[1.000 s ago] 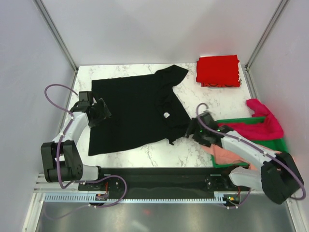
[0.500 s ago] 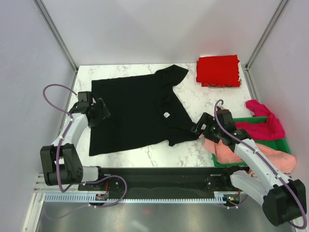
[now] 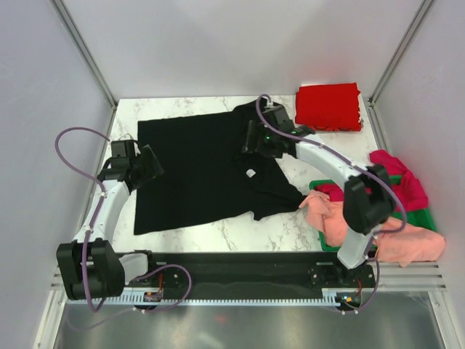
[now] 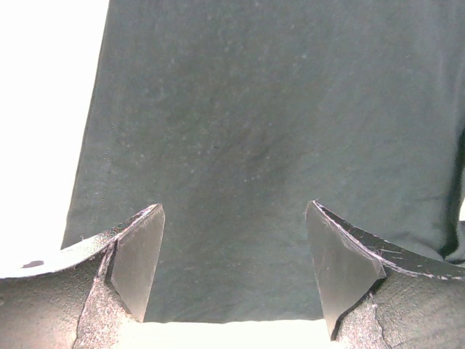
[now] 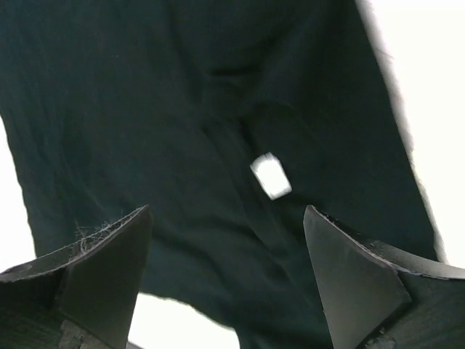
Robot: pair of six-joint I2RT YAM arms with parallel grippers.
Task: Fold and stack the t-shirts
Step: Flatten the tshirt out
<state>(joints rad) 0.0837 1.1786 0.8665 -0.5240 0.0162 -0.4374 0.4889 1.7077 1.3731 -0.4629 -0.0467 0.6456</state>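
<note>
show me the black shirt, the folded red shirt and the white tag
black t-shirt (image 3: 192, 174), top external view, middle of its body
red t-shirt (image 3: 328, 106), top external view, centre of the folded top
white tag (image 5: 270, 176), right wrist view, its middle

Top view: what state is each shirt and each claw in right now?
black t-shirt, spread out, right side rumpled
red t-shirt, folded
salmon-pink t-shirt, crumpled
magenta t-shirt, crumpled on green bin
left gripper, open, empty
right gripper, open, empty

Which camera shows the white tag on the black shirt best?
The right wrist view: the tag is big and central on the black shirt. The top view shows it as a tiny speck; the left wrist view shows only plain cloth.
</note>
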